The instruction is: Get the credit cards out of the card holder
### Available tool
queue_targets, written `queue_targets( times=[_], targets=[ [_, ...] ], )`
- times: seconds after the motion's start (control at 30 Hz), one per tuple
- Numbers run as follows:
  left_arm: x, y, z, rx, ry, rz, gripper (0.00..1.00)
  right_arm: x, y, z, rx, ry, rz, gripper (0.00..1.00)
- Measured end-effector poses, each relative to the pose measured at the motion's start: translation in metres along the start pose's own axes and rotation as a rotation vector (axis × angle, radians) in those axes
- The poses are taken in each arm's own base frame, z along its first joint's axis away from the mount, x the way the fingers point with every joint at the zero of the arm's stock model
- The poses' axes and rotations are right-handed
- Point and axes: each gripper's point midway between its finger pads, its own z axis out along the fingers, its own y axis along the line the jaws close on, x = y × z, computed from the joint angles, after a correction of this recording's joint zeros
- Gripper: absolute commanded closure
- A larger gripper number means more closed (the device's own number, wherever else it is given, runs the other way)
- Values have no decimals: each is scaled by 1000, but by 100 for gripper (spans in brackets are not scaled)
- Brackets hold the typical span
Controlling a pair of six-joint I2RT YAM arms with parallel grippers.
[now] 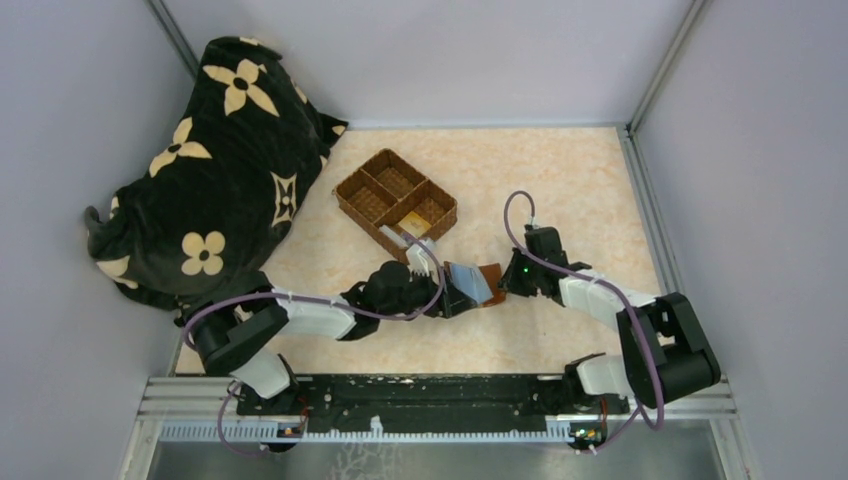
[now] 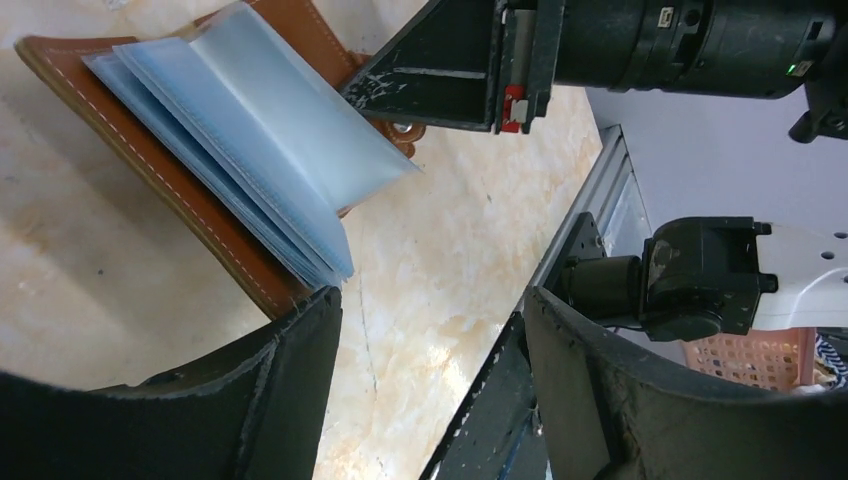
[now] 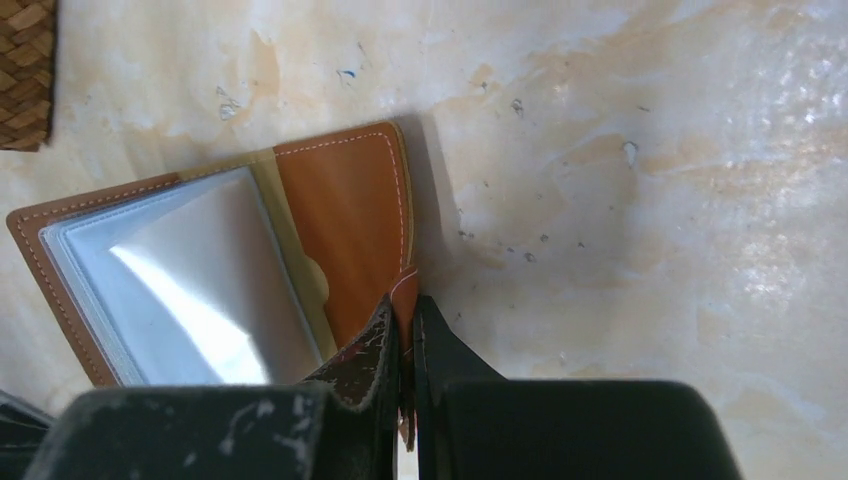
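The reddish-brown card holder (image 1: 480, 282) lies open on the table between my two grippers, its clear grey-blue sleeves (image 2: 250, 140) fanned upward. My right gripper (image 3: 405, 312) is shut on the small brown tab at the holder's (image 3: 345, 210) cover edge. My left gripper (image 2: 432, 335) stands open beside the holder's (image 2: 190, 215) brown cover, with only bare table between its fingers (image 2: 295, 390). A gold-tan card (image 1: 430, 213) lies in the wicker tray. I cannot make out any credit cards inside the sleeves.
A woven brown three-compartment tray (image 1: 372, 190) stands just behind the holder; its corner (image 3: 25, 70) shows in the right wrist view. A black flowered fabric bundle (image 1: 220, 170) fills the back left. Grey walls enclose the table, with a metal rail along the near edge (image 1: 430, 395).
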Motion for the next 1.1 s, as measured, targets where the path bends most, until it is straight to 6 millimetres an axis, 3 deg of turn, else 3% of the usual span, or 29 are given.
queue_targets(
  times=[0.23, 0.4, 0.53, 0.77, 0.9, 1.03, 1.1],
  targets=[
    [3, 0, 16, 4, 27, 7, 26, 0, 8, 5, -63, -18, -3, 97],
    [12, 8, 20, -7, 59, 1, 27, -1, 13, 6, -95, -22, -5, 60],
    [15, 9, 21, -8, 69, -2, 26, -4, 21, 2, -131, -33, -18, 44],
    [14, 9, 21, -4, 65, 0, 27, 1, 8, -13, -61, -31, -42, 43],
    [13, 9, 25, -9, 64, 7, 26, 6, 1, -21, -28, -22, -48, 45],
    [10, 12, 32, -29, 66, 33, 26, 10, -5, -24, 0, -8, -58, 91],
    [7, 11, 37, -37, 66, 52, 26, 11, -8, -25, 10, -5, -63, 100]
  ],
)
